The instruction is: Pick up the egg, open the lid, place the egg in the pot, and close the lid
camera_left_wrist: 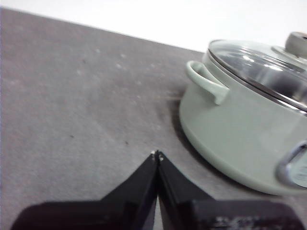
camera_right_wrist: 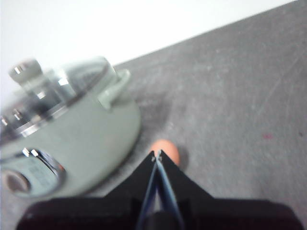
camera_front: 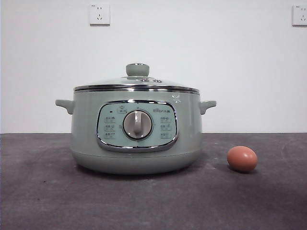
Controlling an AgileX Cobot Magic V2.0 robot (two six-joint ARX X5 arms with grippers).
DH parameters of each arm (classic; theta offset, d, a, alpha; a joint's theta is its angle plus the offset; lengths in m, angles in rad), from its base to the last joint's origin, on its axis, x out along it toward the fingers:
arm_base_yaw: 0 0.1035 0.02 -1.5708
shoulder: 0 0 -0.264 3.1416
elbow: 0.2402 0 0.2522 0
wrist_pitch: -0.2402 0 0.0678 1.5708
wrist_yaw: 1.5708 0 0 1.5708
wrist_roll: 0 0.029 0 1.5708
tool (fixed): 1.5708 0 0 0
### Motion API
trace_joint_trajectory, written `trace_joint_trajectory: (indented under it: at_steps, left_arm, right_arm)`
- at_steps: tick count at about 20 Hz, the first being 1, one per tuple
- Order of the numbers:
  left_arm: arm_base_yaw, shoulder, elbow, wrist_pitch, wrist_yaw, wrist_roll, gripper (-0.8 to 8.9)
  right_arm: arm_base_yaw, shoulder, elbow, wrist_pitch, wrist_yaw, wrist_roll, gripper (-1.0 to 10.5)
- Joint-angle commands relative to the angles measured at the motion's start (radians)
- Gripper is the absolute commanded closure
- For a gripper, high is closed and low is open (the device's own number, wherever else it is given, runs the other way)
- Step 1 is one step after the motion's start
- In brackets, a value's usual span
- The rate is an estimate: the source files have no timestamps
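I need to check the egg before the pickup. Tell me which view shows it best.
The front view: the egg lies whole and sharp on the table, apart from the pot. The right wrist view shows it blurred and partly hidden behind the right gripper, whose jaws are shut. The left wrist view does not show it.

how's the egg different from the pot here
The egg is far smaller than the pot, reaching only about to the pot's base band. The egg is reddish-brown; the pot is pale sage green with chrome trim. The egg is a plain smooth oval lying on its side, while the pot stands upright with side handles, a dial and its glass lid on. Both rest on the dark table, apart from each other, with neither gripper touching them.
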Motion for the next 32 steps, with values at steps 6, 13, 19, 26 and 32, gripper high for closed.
trace_joint_trajectory:
  at_steps: [6,13,19,26,32]
  left_arm:
    - [0.002,0.017,0.174,-0.101,0.075,-0.040,8.19]
    - [0.002,0.128,0.363,-0.266,0.196,0.013,8.19]
    - [0.002,0.272,0.536,-0.460,0.324,0.151,8.19]
    - [0.002,0.434,0.717,-0.715,0.437,0.301,8.20]
    - [0.002,0.490,0.767,-0.817,0.449,0.339,8.05]
  right_arm:
    - [0.001,0.109,0.203,-0.094,-0.021,-0.002,9.6]
    - [0.002,0.322,0.462,-0.382,-0.145,-0.209,9.6]
    - [0.003,0.520,0.696,-0.674,-0.185,-0.395,9.6]
    - [0.003,0.703,0.902,-0.991,-0.182,-0.510,9.6]
    - [0.003,0.733,0.917,-1.034,-0.178,-0.510,9.3]
